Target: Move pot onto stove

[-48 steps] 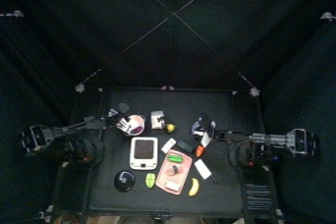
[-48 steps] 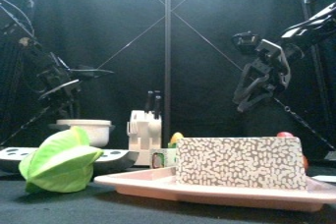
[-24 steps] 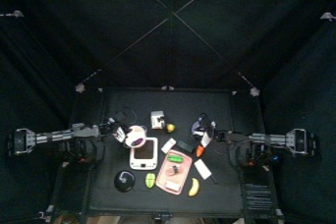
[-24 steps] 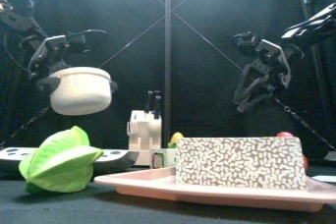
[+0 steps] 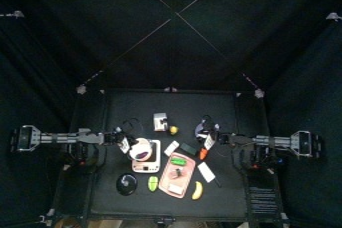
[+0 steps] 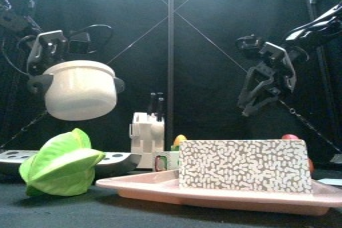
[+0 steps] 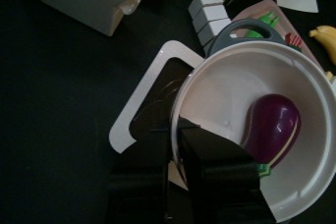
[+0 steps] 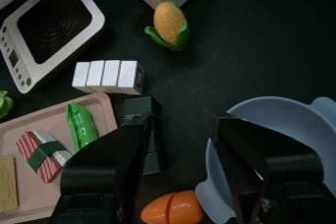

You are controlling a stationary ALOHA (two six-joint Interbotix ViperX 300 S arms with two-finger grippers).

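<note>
Pot (image 6: 80,89) hangs in the air at the left of the front view, well above the counter (image 5: 120,107), its round mouth facing up and tilted only a little; being round, it has no clear long axis. The left pincer (image 6: 56,54) pinches the pot at its rim, one jaw inside and one outside. From above, the pot (image 5: 142,148) sits over the upper part of the stove (image 5: 146,155), which lies flat with its long side running away from the front edge. The left wrist view looks into the pot (image 7: 269,120) and shows a purple eggplant-like piece (image 7: 273,127) lying inside, with the white frame of the stove (image 7: 147,95) beneath the rim. The front view alone shows the gap between pot and counter. The right pincer (image 8: 184,174), jaws spread, hangs at the right above a pale blue bowl (image 8: 276,149) and an orange piece (image 8: 178,209). Compared with half a second earlier, the pot has shifted toward the stove and sits slightly higher; a second ago it stood on the counter.
</note>
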